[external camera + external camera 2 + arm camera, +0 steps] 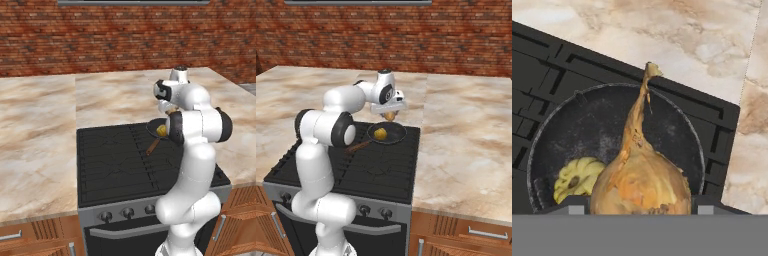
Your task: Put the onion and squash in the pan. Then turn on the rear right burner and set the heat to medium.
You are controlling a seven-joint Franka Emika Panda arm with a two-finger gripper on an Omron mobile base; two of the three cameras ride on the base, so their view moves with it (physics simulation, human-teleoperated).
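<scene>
We saw a chunky white arm (318, 150) built from rounded, glossy segments, with dark grey-black bands at the joints. The links looked fat and smooth, like stacked capsules. Its hand (387, 92) was white too, with a dark round patch on the side and a flat pale grey bar underneath.

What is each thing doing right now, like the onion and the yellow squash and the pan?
onion: held in the gripper, up in the air above the pan
squash: lying inside the pan
pan: sitting on the stove's back right grate, handle toward the front left
gripper: shut on the onion
</scene>
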